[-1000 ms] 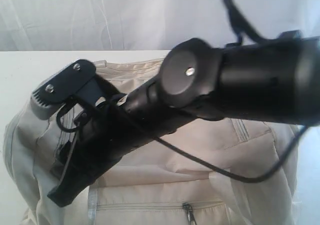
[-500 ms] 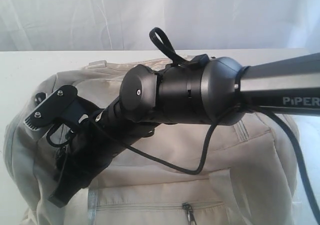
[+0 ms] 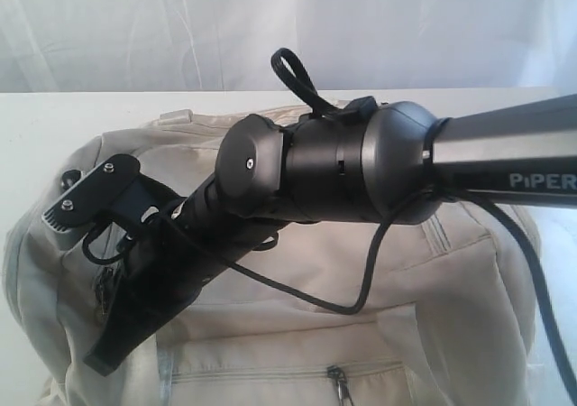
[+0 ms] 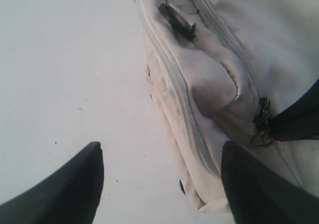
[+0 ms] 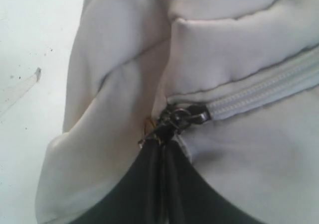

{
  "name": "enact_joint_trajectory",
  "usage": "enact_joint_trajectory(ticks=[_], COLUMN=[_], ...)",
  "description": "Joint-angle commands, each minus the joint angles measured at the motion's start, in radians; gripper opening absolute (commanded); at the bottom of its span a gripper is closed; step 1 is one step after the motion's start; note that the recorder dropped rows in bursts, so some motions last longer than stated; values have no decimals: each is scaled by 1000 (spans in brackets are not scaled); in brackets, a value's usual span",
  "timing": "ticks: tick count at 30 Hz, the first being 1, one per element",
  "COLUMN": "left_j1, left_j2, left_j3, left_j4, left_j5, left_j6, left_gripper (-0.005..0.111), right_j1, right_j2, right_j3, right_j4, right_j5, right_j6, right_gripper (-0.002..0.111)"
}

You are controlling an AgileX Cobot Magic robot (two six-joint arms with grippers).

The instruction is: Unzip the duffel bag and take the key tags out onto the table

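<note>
Your right arm [image 3: 361, 162] stretches across to the left.
Your right gripper [image 5: 162, 144] angles down, jaws pinched on the zip pull [image 5: 182, 117]; your left gripper [image 4: 160, 149] hangs spread wide.

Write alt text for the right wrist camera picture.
The right arm's black pincer is pinched shut on the dark metal zipper pull of a cream fabric duffel bag, whose zipper is closed. A plain white tabletop shows beside the bag.

White curtain [image 3: 135, 27] hangs behind table [image 3: 36, 126], soft vertical folds. Table top plain white. Light bright, even.
</note>
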Motion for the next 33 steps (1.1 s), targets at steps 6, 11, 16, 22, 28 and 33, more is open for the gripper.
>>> enact_joint_trajectory(ticks=[6, 11, 16, 22, 28, 33], left_j1=[3, 3, 3, 3, 3, 3], left_j2=[-9, -9, -9, -9, -9, -9], left_j3=[6, 6, 6, 6, 6, 6], left_j4=[-11, -12, -15, -15, -18, -18], left_j5=[-3, -3, -3, -1, -1, -1], left_j6=[-8, -8, -6, -6, -4, -4], left_gripper=[70, 70, 70, 70, 70, 70], right_j1=[3, 3, 3, 3, 3, 3], right_j2=[-73, -92, -92, -92, -92, -87], right_j3=[-51, -51, -51, -51, -60, -71], right_j4=[16, 12, 10, 10, 14, 14], right_j5=[16, 16, 1, -20, -9, 56], right_j6=[25, 30, 53, 79, 84, 128], right_gripper=[0, 0, 0, 5, 38, 44])
